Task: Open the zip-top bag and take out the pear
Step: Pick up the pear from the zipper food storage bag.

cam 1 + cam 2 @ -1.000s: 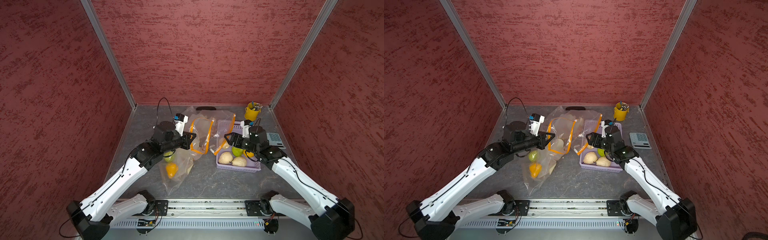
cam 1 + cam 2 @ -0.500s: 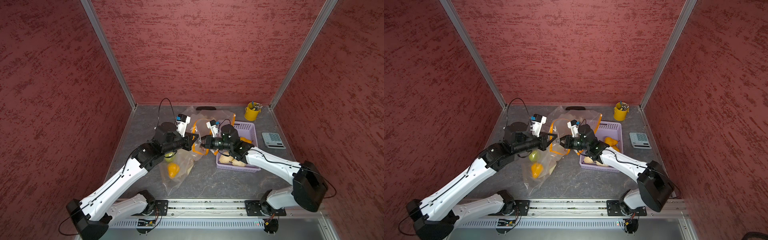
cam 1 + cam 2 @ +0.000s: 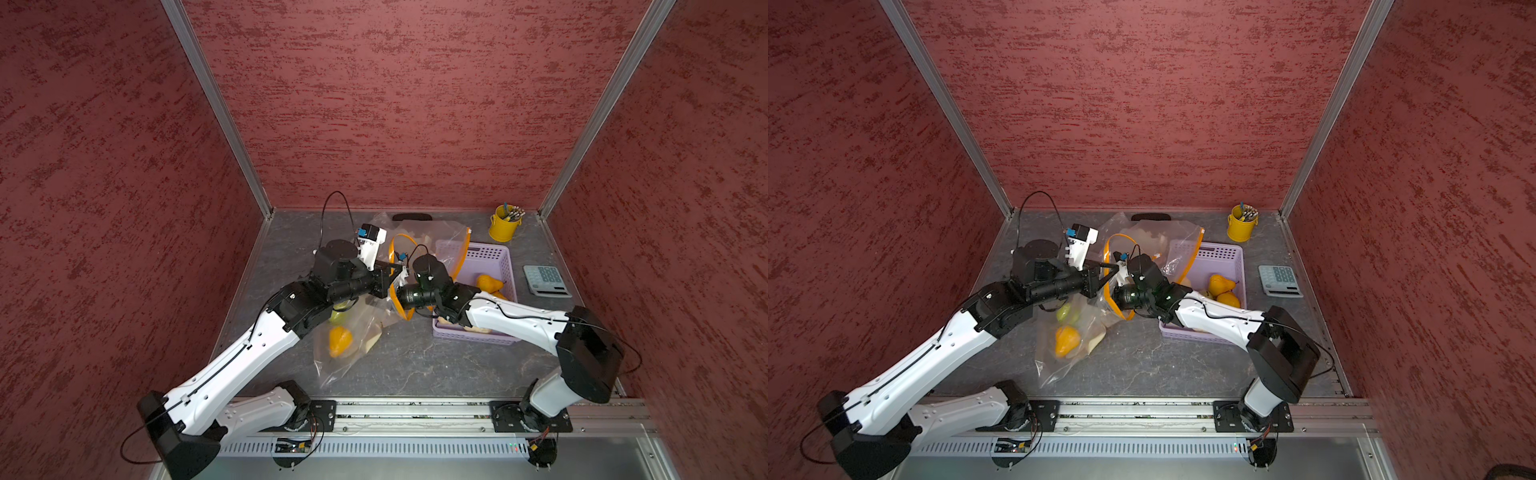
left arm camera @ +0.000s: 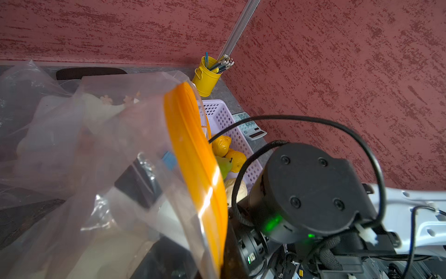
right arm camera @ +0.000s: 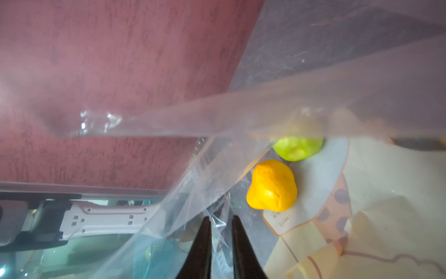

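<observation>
Clear orange-rimmed zip-top bag (image 3: 1050,365), mouth raised, holds yellow pear (image 3: 1066,340) and green pear (image 3: 1068,313).

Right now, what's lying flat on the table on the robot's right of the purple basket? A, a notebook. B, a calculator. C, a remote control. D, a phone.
B: a grey calculator, with rows of keys and a display strip, lies flat beside the lavender basket, not touching it.

textured red walls (image 3: 395,104); grey marbled floor (image 3: 436,365)
</observation>
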`<state>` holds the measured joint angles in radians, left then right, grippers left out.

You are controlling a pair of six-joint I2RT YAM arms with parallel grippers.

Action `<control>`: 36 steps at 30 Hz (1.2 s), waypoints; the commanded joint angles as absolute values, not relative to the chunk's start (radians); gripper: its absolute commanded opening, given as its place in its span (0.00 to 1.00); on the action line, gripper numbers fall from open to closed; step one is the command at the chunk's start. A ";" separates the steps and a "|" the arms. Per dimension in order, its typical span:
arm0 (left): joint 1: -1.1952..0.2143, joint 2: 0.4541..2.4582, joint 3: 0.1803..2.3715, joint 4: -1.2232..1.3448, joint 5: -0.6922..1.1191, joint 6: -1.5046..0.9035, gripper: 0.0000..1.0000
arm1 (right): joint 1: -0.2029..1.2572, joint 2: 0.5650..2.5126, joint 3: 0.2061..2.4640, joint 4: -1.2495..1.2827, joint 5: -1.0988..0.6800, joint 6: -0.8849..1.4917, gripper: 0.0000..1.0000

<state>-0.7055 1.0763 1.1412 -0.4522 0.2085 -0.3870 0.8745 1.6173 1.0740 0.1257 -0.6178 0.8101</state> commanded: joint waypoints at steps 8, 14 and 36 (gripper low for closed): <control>-0.718 1.064 1.085 -0.304 0.244 -0.413 0.00 | 0.910 1.833 1.085 0.178 -0.717 0.850 0.39; -0.741 1.067 1.055 -0.260 0.242 -0.403 0.00 | 0.947 1.966 1.166 0.197 -0.769 0.865 0.52; -0.767 1.164 1.027 -0.089 0.303 -0.405 0.00 | 0.989 2.313 1.295 0.690 -0.999 1.110 0.98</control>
